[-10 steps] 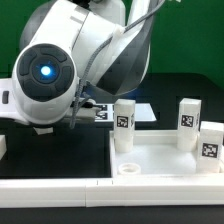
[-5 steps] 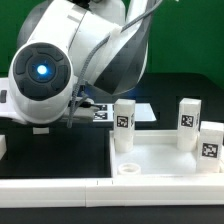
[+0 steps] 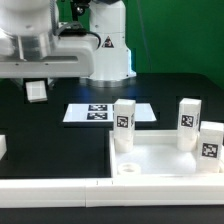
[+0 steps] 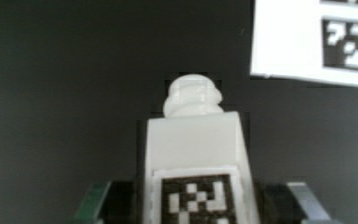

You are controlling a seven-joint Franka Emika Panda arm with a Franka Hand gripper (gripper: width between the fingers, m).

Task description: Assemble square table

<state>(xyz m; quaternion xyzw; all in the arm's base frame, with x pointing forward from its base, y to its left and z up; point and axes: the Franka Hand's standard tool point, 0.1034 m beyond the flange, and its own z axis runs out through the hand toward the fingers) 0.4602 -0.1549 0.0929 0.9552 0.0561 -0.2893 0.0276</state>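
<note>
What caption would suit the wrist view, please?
White tagged table leg between the jaws, marker board beyond.

1. The square table top (image 3: 165, 160) lies at the table's (image 3: 60, 150) front corner on the exterior view's right.
2. Three legs stand on it — leg one (image 3: 124, 126) at its back edge, leg two (image 3: 188, 124) further right, leg three (image 3: 211, 145) at the right edge.
3. The marker board (image 3: 105, 113) lies behind the top, just beyond leg one.
4. A fourth leg (image 4: 195, 150) sits between the gripper's (image 4: 197, 200) fingers (image 4: 99, 200) — near the marker board.

legs (image 3: 124, 126): white, black-and-white tags | marker board (image 3: 108, 113): white, black tags | table (image 3: 60, 140): black
</note>
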